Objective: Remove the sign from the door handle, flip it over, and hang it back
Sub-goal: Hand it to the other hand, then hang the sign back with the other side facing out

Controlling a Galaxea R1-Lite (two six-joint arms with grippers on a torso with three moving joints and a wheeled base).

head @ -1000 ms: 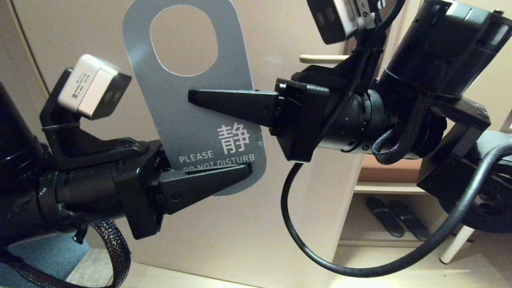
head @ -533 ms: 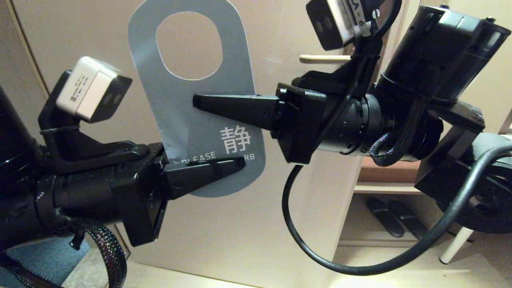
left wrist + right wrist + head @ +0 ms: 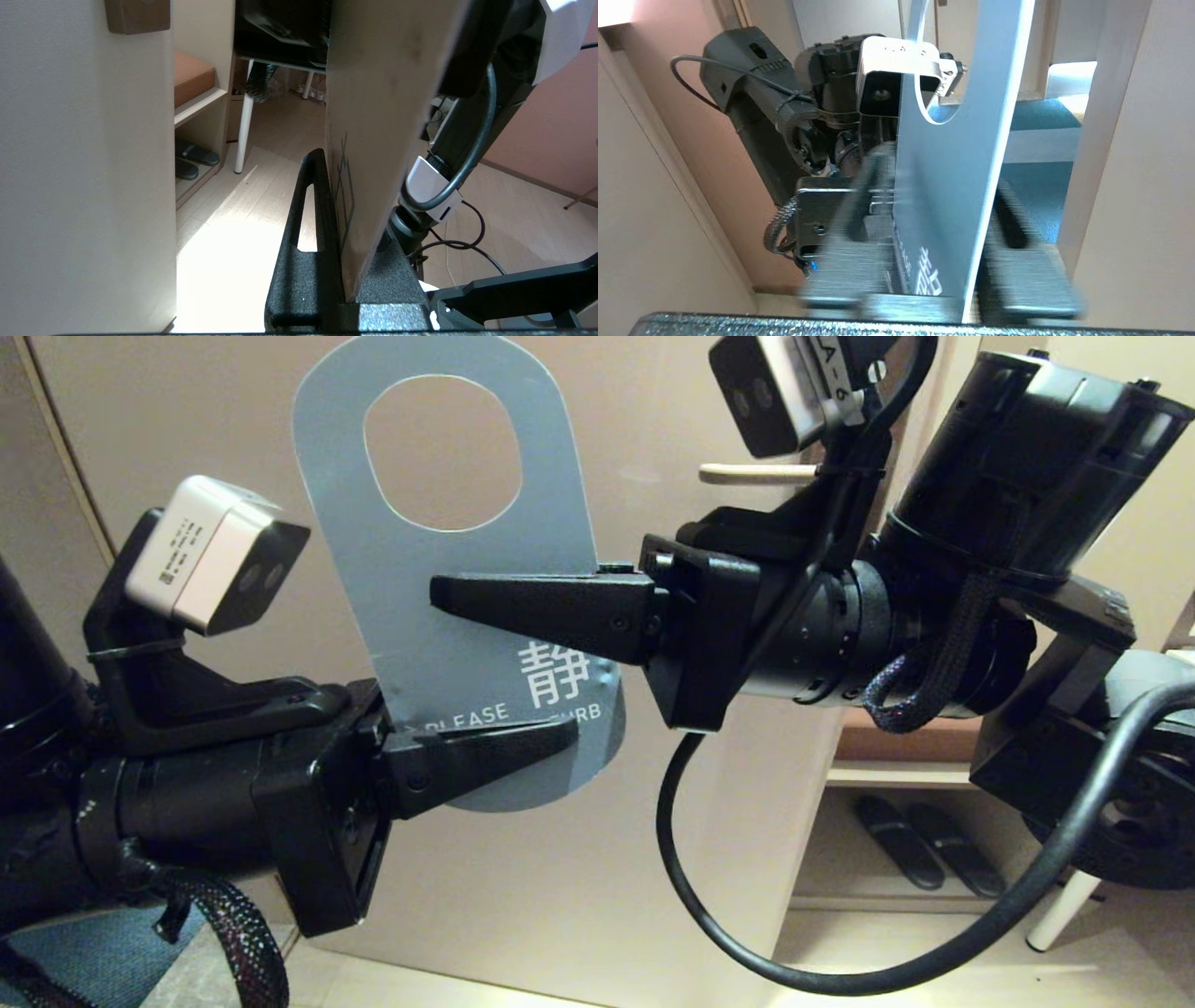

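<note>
I hold the sign (image 3: 439, 579) upright in the air in front of the pale door (image 3: 187, 420), its blue-grey face toward my head camera, the oval hole at the top and the white lettering at the bottom, partly hidden behind my fingers. My left gripper (image 3: 537, 742) reaches in from the lower left and is clamped flat on the sign's bottom edge; in my left wrist view the card stands edge-on, pinched tight between the two black fingers (image 3: 308, 224). My right gripper (image 3: 467, 597) comes in from the right at the middle of the card, just under the hole. Its jaws stand apart on either side of the card: in my right wrist view the card (image 3: 952, 186) runs up between the blurred fingers (image 3: 1013, 219) with a gap showing at the far one, so I cannot call that a grip. The door handle (image 3: 756, 473) is bare, behind and above my right wrist, well clear of the sign. Low on the right, a pair of dark slippers (image 3: 924, 849) lies under a shelf.
</note>
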